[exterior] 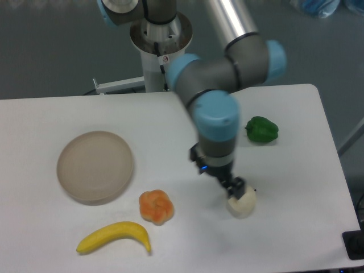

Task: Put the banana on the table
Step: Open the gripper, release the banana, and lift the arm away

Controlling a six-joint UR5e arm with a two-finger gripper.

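banana (pixel 115 236) on table (pixel 45 114), gripper (pixel 236 190) apart

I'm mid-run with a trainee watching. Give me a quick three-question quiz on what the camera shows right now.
1. True or false: the banana lies on the plate.
2. Which thing is the gripper right at?
A. the green pepper
B. the white round object
C. the orange fruit
3. Fill in: the orange fruit sits between the plate and the ____.

Key:
1. False; it lies on the table, in front of the plate.
2. B.
3. white round object.
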